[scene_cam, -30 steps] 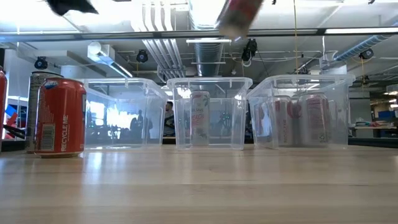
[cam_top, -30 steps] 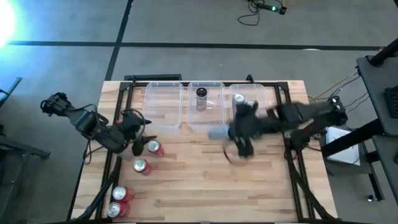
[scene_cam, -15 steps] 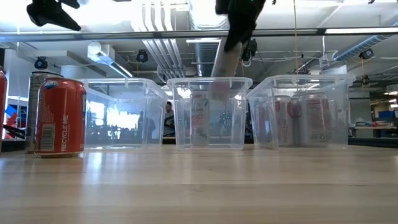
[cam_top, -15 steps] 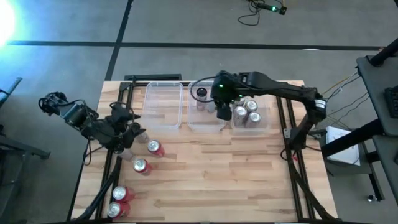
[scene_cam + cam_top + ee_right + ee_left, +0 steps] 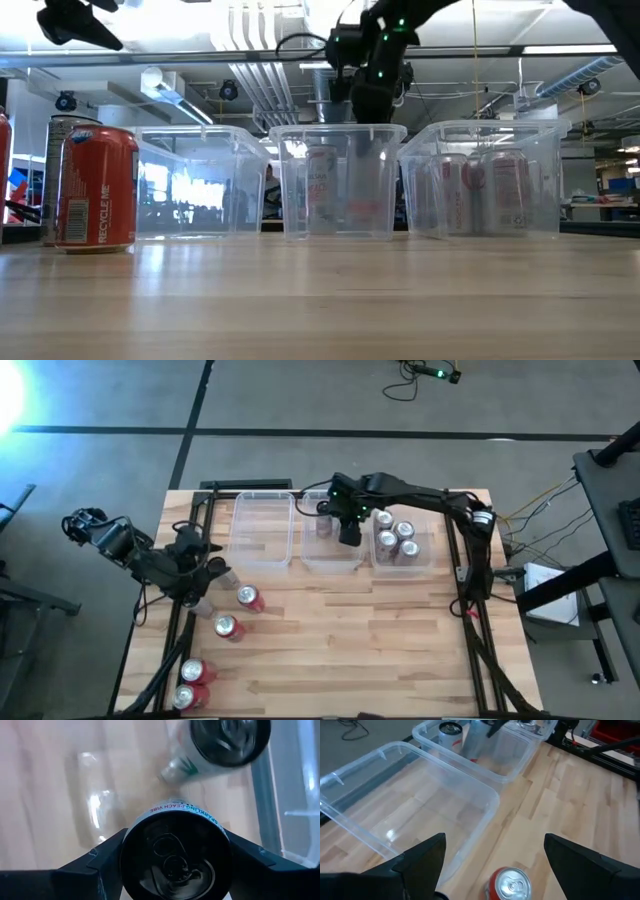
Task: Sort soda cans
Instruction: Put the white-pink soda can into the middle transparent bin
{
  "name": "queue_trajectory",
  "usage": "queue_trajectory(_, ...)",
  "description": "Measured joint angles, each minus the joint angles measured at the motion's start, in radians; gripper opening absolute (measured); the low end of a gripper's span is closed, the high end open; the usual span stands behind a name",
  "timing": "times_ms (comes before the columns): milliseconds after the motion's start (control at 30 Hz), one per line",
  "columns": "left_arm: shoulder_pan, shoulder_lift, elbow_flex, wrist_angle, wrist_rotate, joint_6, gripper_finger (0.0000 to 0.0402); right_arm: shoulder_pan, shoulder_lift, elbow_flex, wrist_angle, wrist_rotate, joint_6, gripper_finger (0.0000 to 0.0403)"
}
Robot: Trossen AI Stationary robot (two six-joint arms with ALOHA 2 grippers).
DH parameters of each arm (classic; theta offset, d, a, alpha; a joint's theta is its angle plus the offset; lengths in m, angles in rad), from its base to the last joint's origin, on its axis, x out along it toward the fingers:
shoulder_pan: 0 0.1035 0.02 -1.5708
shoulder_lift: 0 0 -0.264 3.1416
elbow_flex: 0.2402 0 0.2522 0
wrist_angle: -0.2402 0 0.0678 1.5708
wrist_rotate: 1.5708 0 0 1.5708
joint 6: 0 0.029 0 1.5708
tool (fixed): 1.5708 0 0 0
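My right gripper (image 5: 350,528) hangs over the middle clear bin (image 5: 312,555), shut on a silver soda can with a dark top (image 5: 175,865). A second silver can (image 5: 323,510) stands in that bin. Several silver-topped cans (image 5: 396,536) stand in the right bin (image 5: 430,530). The left bin (image 5: 263,528) holds nothing. My left gripper (image 5: 505,870) is open at the table's left, its fingers well above a red can (image 5: 510,882) without touching it. More red cans (image 5: 226,626) (image 5: 195,670) stand near the left edge. My right gripper pinches the silver can by its side wall just below the top rim (image 5: 134,832), between its two fingers (image 5: 100,865). The fingers come from above, pointing down. The can is upright inside the middle bin's opening; whether its base is on the bin floor I cannot tell.
The three bins stand in a row along the far edge. In the low view a red can (image 5: 97,188) and a darker can (image 5: 58,180) stand at the near left. Bare wood (image 5: 380,650) fills the table's middle and right.
My right gripper has carried the silver can from above the table's middle toward the far edge and down into the middle bin, the can now upright. My left gripper has drawn back a little toward the table's left edge, away from the red can.
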Motion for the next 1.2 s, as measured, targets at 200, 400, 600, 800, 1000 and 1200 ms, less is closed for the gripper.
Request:
queue_trajectory(200, 0.0, -0.015, 0.0, -0.001, 0.028, 0.002, 0.0322, -0.03, 0.045, 0.0, 0.001, -0.025, 0.003, 0.0257)
queue_trajectory(400, 0.0, -0.02, 0.0, -0.008, 0.048, 0.029, 0.0322, -0.037, 0.055, 0.002, 0.017, -0.028, 0.004, 0.0258)
queue_trajectory(600, 0.0, -0.021, 0.0, -0.023, 0.053, 0.03, 0.0322, -0.037, 0.055, 0.002, 0.023, -0.027, 0.004, 0.0277)
queue_trajectory(800, 0.0, -0.021, 0.0, -0.047, 0.072, 0.007, 0.0322, -0.036, 0.049, 0.002, 0.023, -0.026, 0.007, 0.0323)
queue_trajectory(1000, 0.0, -0.034, 0.0, -0.06, 0.072, -0.002, 0.0322, -0.032, 0.012, 0.002, 0.023, -0.016, 0.027, 0.0352)
queue_trajectory(1200, 0.0, -0.046, 0.003, -0.114, 0.145, -0.025, 0.0322, -0.001, -0.084, 0.002, 0.021, -0.014, 0.078, 0.0346)
